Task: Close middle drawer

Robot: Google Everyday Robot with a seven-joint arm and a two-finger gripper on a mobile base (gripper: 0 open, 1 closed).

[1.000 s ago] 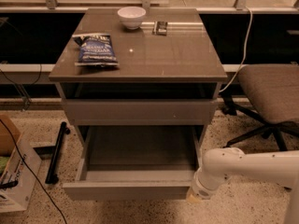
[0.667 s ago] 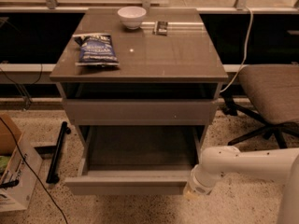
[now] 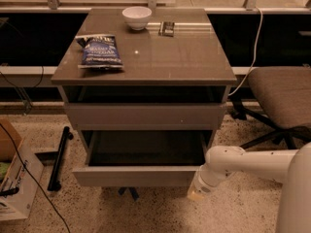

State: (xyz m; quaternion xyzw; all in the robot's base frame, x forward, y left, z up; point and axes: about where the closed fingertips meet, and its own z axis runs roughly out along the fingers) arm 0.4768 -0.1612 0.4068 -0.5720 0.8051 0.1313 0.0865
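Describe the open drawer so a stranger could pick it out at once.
Find the grey-brown cabinet with a chip bag and white bowl on top. Low on its front, one drawer sticks out toward the camera, with the gripper by its front right corner. Unlike the panel above, which is pushed in, this one shows its dark inside.

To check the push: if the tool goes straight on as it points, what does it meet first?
Likely the open drawer: the tool sits low by its front panel's right end; depth is unclear.
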